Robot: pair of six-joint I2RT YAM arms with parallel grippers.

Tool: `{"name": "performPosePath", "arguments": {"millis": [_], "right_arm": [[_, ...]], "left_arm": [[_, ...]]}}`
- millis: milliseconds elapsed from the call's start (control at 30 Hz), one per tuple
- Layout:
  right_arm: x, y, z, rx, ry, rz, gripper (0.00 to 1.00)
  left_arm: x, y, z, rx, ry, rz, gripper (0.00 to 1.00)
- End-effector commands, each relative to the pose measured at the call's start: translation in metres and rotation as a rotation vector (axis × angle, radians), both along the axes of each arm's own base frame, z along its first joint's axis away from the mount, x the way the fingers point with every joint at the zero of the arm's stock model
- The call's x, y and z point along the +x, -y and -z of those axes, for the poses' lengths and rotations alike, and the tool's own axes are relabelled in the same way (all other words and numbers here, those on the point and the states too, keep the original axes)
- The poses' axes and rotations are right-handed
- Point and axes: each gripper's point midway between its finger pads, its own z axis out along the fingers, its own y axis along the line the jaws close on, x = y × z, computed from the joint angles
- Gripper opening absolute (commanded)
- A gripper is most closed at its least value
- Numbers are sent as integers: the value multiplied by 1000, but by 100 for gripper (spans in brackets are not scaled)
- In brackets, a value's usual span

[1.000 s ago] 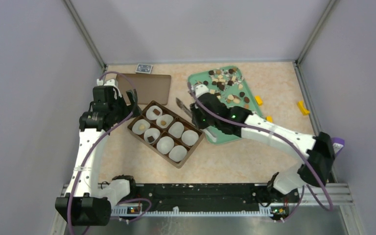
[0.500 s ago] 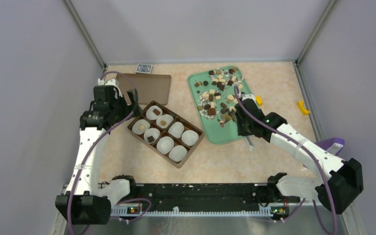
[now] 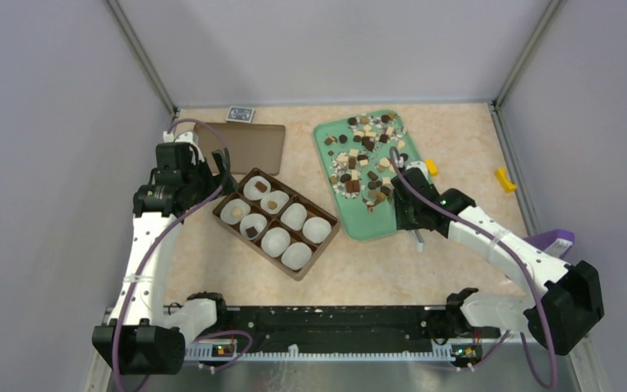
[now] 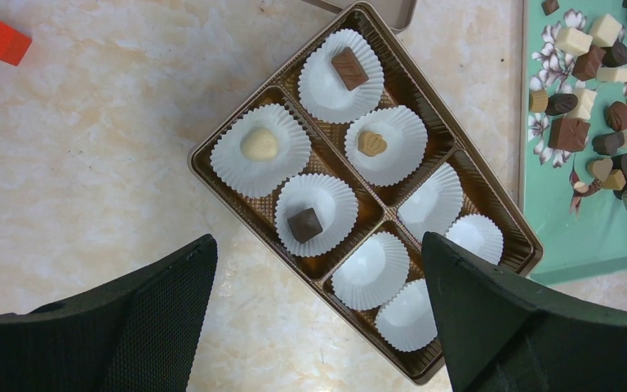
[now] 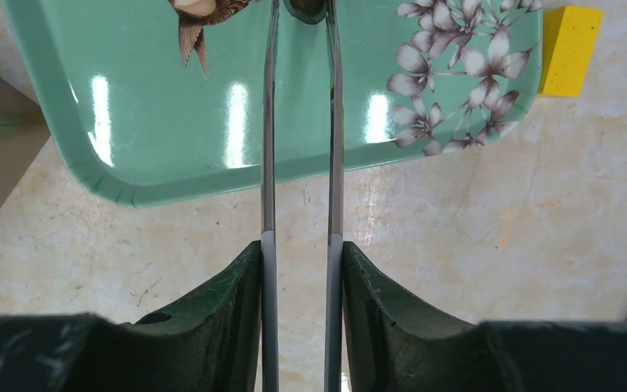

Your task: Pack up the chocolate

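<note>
Left end effector [image 4: 318,286]: wide open, box [image 4: 478,184] below it.
Right end effector [image 5: 298,269]: gripping tongs [image 5: 268,147], tray [image 5: 131,106] ahead.
Chocolate [image 4: 304,224]: four pieces in box.

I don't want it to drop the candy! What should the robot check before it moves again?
1. Grip of right tool on tongs: ok.
2. Tips of tongs over tray: ok.
3. A chocolate between the tips: cannot tell, the view cuts them off.
4. Empty cups left in box: ok, four.
5. Is left tool open and touching nothing: ok.
</note>
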Motion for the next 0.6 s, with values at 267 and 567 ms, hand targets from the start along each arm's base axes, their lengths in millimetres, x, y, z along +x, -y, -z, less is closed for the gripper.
{"name": "performPosePath", "arguments": {"millis": [267,567], "right_arm": [[16,1,7,-28,35,18,39],[16,0,14,-24,31,13,36]], "left_arm": [[10,3,-7,-10,41,7,99],[8,2,-8,-11,43,2,99]]}}
